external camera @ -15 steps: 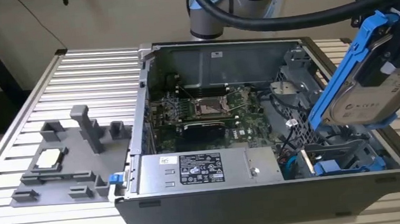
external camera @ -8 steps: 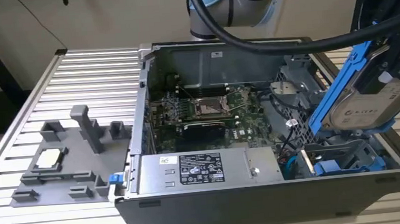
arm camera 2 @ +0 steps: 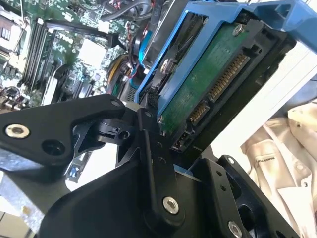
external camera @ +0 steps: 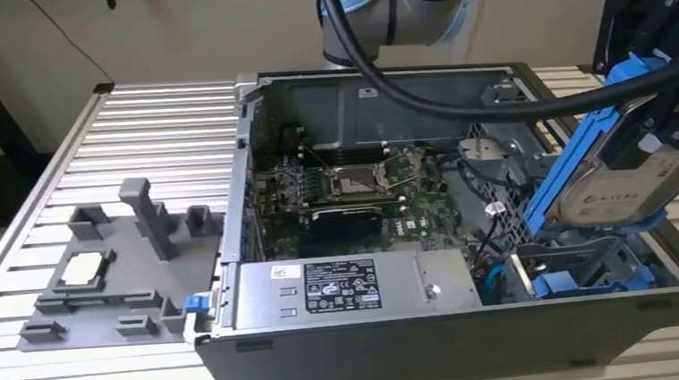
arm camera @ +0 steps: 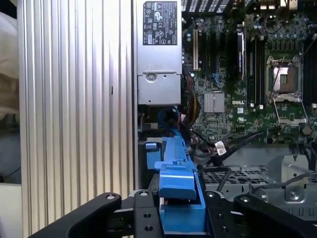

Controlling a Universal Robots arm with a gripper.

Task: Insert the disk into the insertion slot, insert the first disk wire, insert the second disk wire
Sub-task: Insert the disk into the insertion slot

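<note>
Blue-framed disk (external camera: 617, 175), pinched by the end effector (arm camera: 178, 209), hangs tilted above the insertion slot (external camera: 573, 251), not inside.

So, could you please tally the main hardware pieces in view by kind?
disk: 1
power-supply box: 1
motherboard: 1
computer case: 1
grey fixture tray: 1
Total: 5
</note>
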